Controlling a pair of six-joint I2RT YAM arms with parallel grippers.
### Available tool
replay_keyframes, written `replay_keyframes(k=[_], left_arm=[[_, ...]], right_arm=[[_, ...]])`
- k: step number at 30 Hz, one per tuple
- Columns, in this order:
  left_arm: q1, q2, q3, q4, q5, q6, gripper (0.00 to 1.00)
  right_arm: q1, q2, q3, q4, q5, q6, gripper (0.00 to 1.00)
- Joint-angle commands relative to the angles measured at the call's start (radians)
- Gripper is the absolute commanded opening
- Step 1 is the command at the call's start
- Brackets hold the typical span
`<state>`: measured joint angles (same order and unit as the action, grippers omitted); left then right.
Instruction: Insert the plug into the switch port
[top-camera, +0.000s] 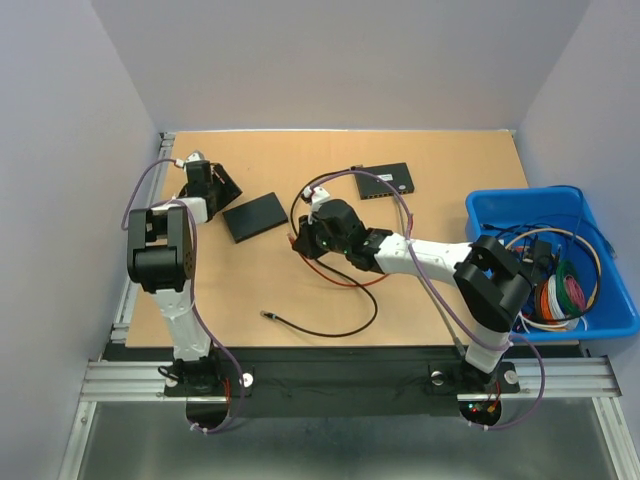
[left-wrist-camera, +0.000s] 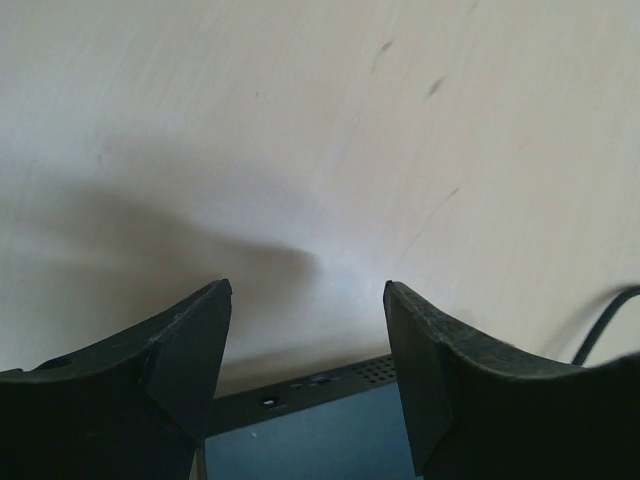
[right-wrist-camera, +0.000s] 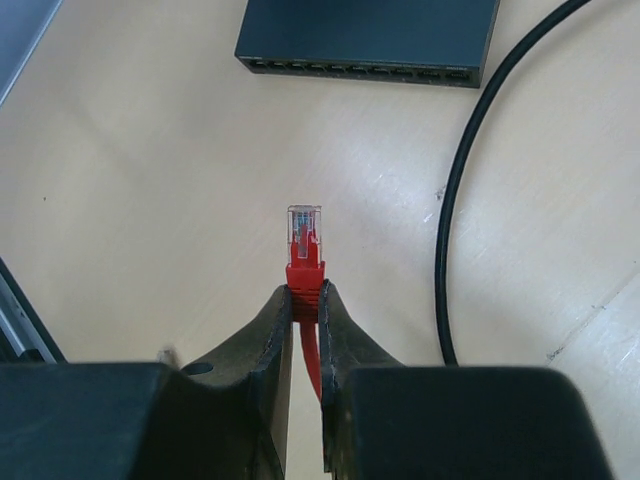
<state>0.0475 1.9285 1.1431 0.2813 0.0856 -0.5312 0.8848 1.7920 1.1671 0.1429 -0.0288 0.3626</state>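
My right gripper (right-wrist-camera: 305, 292) is shut on the red boot of a plug (right-wrist-camera: 305, 232), whose clear tip sticks out ahead of the fingertips. Its red cable (top-camera: 335, 280) trails back under the arm. The plug points toward a flat black switch (right-wrist-camera: 368, 40) (top-camera: 255, 215), still well short of the row of ports on its facing side. My left gripper (left-wrist-camera: 307, 290) (top-camera: 222, 188) stands open at the switch's far left end. The switch's rear edge (left-wrist-camera: 300, 395) lies low between the fingers, which do not touch it. In the top view my right gripper (top-camera: 298, 238) sits just right of the switch.
A second black switch (top-camera: 385, 180) lies at the back, with a black cable (right-wrist-camera: 470, 160) curving from it past the plug's right side. That cable's other end lies near the front. A blue bin (top-camera: 600, 320) of coiled cables stands at the right.
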Motion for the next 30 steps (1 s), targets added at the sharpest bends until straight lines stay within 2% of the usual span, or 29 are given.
replay_keyframes(k=[1,7,11,14,16,18,23,28,30], left_arm=[[0.009,0.035,0.055,-0.045,0.054,0.057,0.72],[-0.004,-0.019,-0.020,-0.048,0.051,0.034,0.69],[-0.078,-0.065,-0.111,-0.063,-0.003,0.028,0.68],[-0.107,-0.135,-0.193,-0.073,-0.058,0.008,0.71],[-0.126,-0.190,-0.241,-0.071,-0.075,-0.009,0.79],[-0.149,-0.215,-0.259,-0.071,-0.076,-0.016,0.79],[-0.201,-0.220,-0.256,-0.070,-0.066,-0.018,0.79],[-0.201,-0.195,-0.220,-0.059,-0.112,0.026,0.78],[-0.199,-0.189,-0.206,-0.030,-0.090,0.048,0.78]], right_arm=[[0.006,0.003,-0.024,0.023,-0.010,-0.011,0.00],[0.005,-0.002,-0.035,0.023,0.007,-0.010,0.01],[0.005,0.010,-0.029,0.021,0.004,-0.010,0.00],[0.005,0.017,-0.030,0.021,0.010,-0.007,0.00],[0.003,0.020,-0.032,0.020,0.012,-0.008,0.00],[0.005,0.026,-0.029,0.020,0.018,-0.005,0.00],[0.005,0.030,-0.029,0.015,0.017,-0.002,0.00],[0.005,0.044,-0.029,-0.022,0.023,-0.027,0.00],[0.005,0.069,-0.014,-0.035,0.023,-0.043,0.00]])
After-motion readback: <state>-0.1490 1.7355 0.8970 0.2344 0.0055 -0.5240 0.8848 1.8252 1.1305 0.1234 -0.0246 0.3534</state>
